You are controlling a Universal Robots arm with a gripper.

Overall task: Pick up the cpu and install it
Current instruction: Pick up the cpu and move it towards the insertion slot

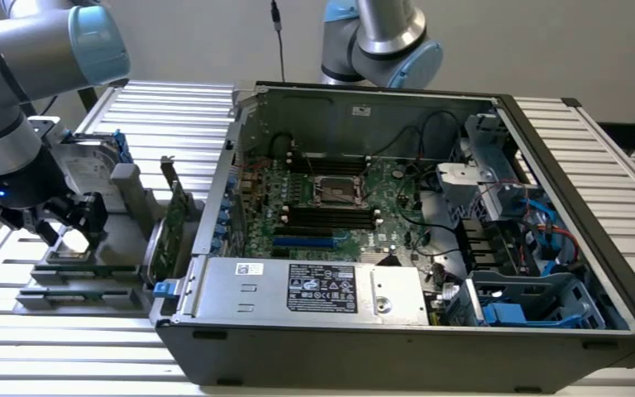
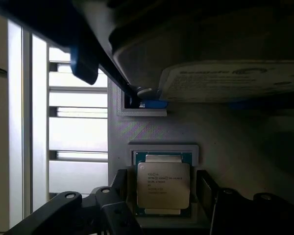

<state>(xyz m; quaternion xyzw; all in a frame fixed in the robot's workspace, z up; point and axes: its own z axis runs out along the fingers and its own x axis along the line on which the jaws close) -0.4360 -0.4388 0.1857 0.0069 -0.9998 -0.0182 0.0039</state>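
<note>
While you check the exterior view, note the gripper (image 1: 73,230) hangs low over the grey holder (image 1: 80,291). That holder sits on the slatted desk (image 1: 75,356) near its edge at the exterior view's left, just beside the open pc case (image 1: 406,341). Jaws are spread wide, w/ one finger (image 2: 205,188) on each side of the cpu (image 2: 163,185) and gaps showing, so no grip yet. Cpu lies flat in the holder's square pocket, silver top up. Hard drive (image 2: 230,78) w/ blue bracket stands in the next slot. Socket (image 1: 337,192) sits mid-board inside the case, well apart from the cpu.
</note>
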